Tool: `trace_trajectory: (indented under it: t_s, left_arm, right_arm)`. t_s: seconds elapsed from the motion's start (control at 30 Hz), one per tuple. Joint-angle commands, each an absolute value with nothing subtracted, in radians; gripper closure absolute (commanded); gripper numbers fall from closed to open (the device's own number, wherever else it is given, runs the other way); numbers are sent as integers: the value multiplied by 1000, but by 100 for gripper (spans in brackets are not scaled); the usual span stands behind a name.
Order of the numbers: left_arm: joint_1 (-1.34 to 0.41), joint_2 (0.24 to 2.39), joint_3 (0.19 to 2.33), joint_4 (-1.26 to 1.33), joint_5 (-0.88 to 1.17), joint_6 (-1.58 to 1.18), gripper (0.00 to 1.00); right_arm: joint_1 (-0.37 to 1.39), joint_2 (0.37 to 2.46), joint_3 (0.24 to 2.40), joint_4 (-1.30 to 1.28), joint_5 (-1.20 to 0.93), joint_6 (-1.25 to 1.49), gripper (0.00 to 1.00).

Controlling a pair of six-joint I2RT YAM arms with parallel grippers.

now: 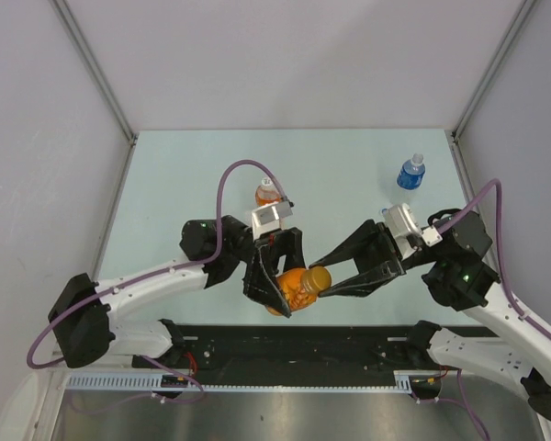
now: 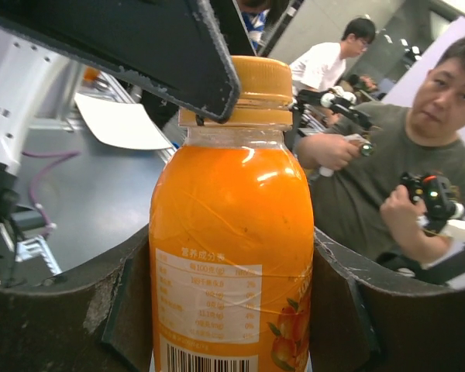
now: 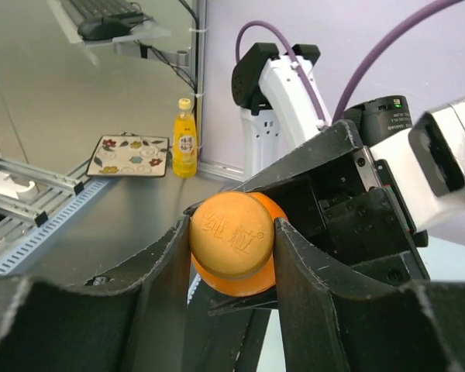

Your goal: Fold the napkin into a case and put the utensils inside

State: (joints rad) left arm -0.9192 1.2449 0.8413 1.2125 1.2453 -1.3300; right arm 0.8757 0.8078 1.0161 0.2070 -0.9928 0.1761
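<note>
Orange bottle [image 1: 298, 287], seen from above, held off the table [image 1: 184, 175] by both arms. Left wrist: left pincer [image 2: 232, 310] clamps its body, steadying it. Right wrist: right pincer [image 3: 232, 248] grips the cap [image 3: 231, 232], probably to twist. Napkin and utensils: none visible.

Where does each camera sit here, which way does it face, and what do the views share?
Top external: fixed above and behind the bases, looking down on the pale green table; the left gripper and right gripper show, closed on an orange plastic juice bottle.
Left wrist: looks along its own dark fingers at the bottle's body, outward toward a man in a grey shirt.
Right wrist: looks along its own fingers at the bottle's cap end-on; left arm behind.
Shared: all three show the bottle.
</note>
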Motion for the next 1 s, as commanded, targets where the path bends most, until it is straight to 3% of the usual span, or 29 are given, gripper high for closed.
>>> trace_trajectory:
  t_s: [0.0,0.17,0.3,0.37,0.43,0.47,0.57,0.83,0.97]
  left_arm:
    - [-914,1295,894,1724,1172,-1528,100]
    - [-914,1295,903,1695,1189,-1500,100]
    - [-914,1257,905,1529,1209,-1386,100]
    - [-913,1217,905,1388,1218,-1193,100]
    - [-911,1131,939,948,1200,-959,100]
    - [-913,1100,963,552,1169,-660,100]
    - [-914,1023,1031,200,984,-372,100]
    - [-913,983,1049,-34,586,-204,100]
    - [-914,963,1019,-37,367,-193,100]
  right_arm:
    - [888,838,1028,31,-1160,152,100]
    - [887,830,1031,5,-1155,130,100]
    - [885,824,1032,-51,-1071,133,98]
    - [884,810,1035,-83,-1016,135,82]
    - [882,802,1039,-109,-947,138,64]
    - [879,798,1042,-118,-925,138,56]
    - [873,795,1057,-153,-812,149,40]
    - [848,793,1080,-158,-644,202,17]
    - [839,795,1083,-152,-516,244,14]
